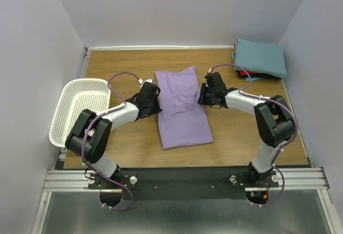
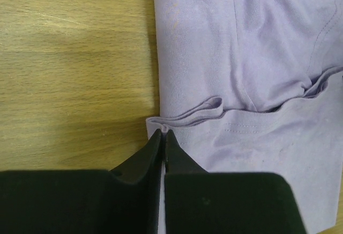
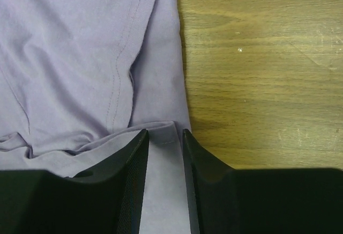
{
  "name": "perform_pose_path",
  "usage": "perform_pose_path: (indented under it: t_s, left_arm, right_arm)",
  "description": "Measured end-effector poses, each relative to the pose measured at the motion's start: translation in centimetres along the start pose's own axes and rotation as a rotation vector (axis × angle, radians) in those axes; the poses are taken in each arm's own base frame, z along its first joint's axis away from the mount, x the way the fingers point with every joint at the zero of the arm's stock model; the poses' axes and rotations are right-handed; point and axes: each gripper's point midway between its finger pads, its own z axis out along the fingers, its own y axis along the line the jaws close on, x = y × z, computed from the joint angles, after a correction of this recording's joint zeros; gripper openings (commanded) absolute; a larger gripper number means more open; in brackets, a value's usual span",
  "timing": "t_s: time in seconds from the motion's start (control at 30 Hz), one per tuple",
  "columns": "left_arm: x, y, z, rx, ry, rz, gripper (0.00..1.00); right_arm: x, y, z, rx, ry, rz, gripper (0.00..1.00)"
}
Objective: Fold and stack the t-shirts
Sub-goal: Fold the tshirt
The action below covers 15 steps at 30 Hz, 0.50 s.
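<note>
The lavender t-shirt (image 1: 182,110) lies partly folded in the middle of the table, its lower part doubled over. My left gripper (image 1: 156,102) is at its left edge. In the left wrist view the jaws (image 2: 162,132) are shut, pinching a small fold of the shirt's (image 2: 241,57) edge. My right gripper (image 1: 202,96) is at the right edge. In the right wrist view it (image 3: 163,133) stands narrowly open, with the shirt's (image 3: 80,46) hem lying flat between the fingertips. A folded teal t-shirt (image 1: 261,57) lies on a red one (image 1: 247,74) at the back right.
A white perforated basket (image 1: 69,92) stands at the left edge of the wooden table (image 1: 241,137). Grey walls close in the back and both sides. Bare wood shows beside the shirt in both wrist views.
</note>
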Motion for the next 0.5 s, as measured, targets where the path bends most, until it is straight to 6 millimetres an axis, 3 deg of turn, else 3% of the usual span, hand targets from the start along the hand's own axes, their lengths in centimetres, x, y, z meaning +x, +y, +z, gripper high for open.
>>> perform_pose_path:
  t_s: [0.27, 0.5]
  left_arm:
    - [-0.02, -0.21, -0.04, 0.009, 0.003, 0.001, 0.08]
    - [-0.31, -0.69, -0.12, 0.025, 0.001, 0.001, 0.07]
  right_arm:
    - [0.43, -0.2, 0.39, 0.007, 0.013, 0.0, 0.36]
    - [0.49, -0.15, 0.41, 0.003, 0.016, 0.001, 0.28]
